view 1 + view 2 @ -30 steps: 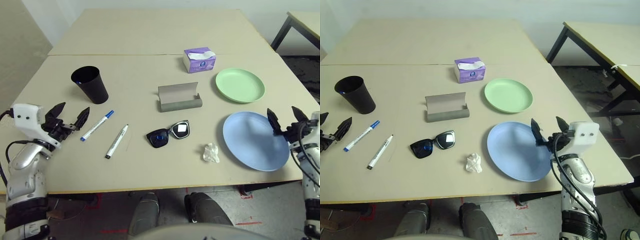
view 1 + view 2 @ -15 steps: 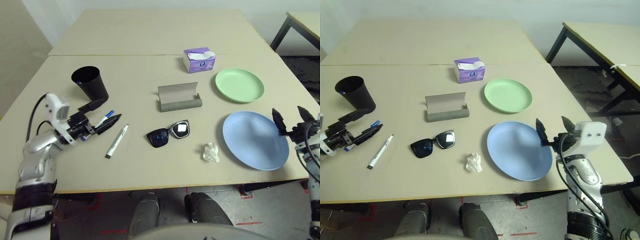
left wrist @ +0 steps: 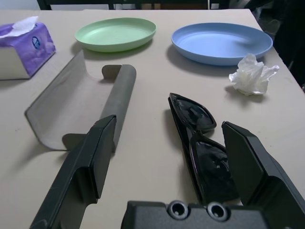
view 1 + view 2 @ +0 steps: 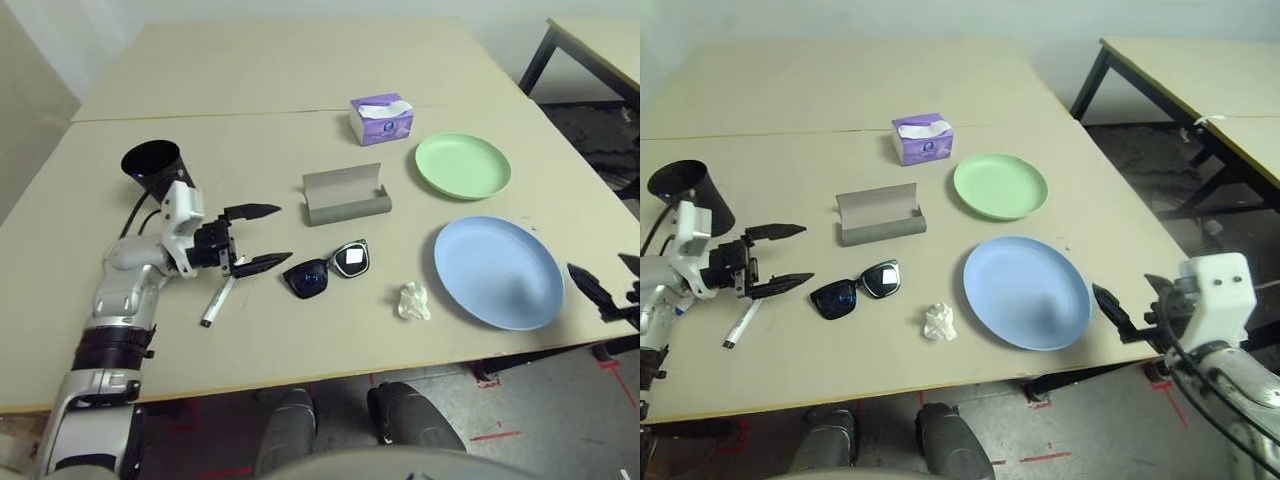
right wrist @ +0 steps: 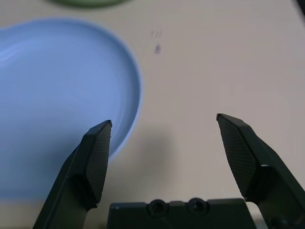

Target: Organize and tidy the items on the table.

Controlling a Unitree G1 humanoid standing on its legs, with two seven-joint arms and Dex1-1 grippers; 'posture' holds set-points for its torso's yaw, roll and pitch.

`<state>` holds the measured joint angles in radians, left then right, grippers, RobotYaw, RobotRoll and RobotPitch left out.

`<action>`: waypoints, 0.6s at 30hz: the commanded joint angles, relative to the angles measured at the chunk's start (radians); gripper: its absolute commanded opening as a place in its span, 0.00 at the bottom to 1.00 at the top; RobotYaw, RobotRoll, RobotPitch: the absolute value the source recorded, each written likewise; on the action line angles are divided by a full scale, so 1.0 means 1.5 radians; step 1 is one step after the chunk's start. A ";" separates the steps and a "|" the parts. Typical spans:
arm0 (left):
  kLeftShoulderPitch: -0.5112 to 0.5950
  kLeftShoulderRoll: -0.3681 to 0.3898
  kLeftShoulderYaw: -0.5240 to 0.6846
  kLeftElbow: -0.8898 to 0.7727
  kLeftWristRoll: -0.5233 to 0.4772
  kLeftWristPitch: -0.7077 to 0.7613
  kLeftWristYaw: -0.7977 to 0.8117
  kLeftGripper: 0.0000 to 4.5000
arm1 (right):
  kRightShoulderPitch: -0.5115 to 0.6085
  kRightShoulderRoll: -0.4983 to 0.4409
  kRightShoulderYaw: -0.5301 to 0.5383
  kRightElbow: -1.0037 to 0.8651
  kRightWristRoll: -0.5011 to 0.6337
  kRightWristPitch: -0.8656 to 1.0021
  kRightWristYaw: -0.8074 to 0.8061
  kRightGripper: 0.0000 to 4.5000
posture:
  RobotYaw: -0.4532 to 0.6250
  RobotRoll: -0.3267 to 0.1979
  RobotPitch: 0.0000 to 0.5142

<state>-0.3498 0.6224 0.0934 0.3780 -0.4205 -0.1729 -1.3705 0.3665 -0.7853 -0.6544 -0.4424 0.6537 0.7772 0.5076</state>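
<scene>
Near the desk's (image 4: 300, 360) left front part, we have the left gripper (image 4: 276, 236) out over the markers, its fingers spread wide and nothing between them! Just off its tips, towards the right, lie the black sunglasses (image 4: 327, 269), with the grey glasses case (image 4: 346, 195) behind them. One white marker (image 4: 219, 301) pokes out beneath the gripper (mostly showing, that one), and the black cup (image 4: 154, 168) stands behind the wrist. Over at the right edge, the right gripper (image 4: 1128, 293) is wide open too, holding nothing, just beside the blue plate (image 4: 1027, 293); the crumpled tissue (image 4: 940, 322) sits nearer the front edge.
</scene>
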 commanded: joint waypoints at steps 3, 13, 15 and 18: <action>0.000 -0.013 -0.007 0.019 0.013 -0.030 0.000 1.00 | 0.002 -0.040 -0.014 -0.037 0.098 0.161 0.028 1.00 | 0.21 0.62 0.20; 0.048 -0.016 0.000 -0.007 0.006 -0.040 0.017 1.00 | -0.110 -0.030 -0.034 -0.014 0.290 0.398 -0.021 1.00 | 0.24 0.62 0.22; 0.058 -0.016 -0.001 -0.015 0.006 -0.042 0.019 1.00 | -0.129 -0.027 -0.037 -0.004 0.302 0.429 -0.041 1.00 | 0.24 0.62 0.22; 0.069 -0.018 -0.005 -0.026 0.008 -0.045 0.022 1.00 | -0.155 -0.018 -0.053 0.024 0.311 0.480 -0.077 1.00 | 0.24 0.62 0.23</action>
<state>-0.2611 0.5998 0.0949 0.3551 -0.4205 -0.2285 -1.3381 0.1443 -0.8241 -0.7010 -0.4335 1.1067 1.4426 0.4324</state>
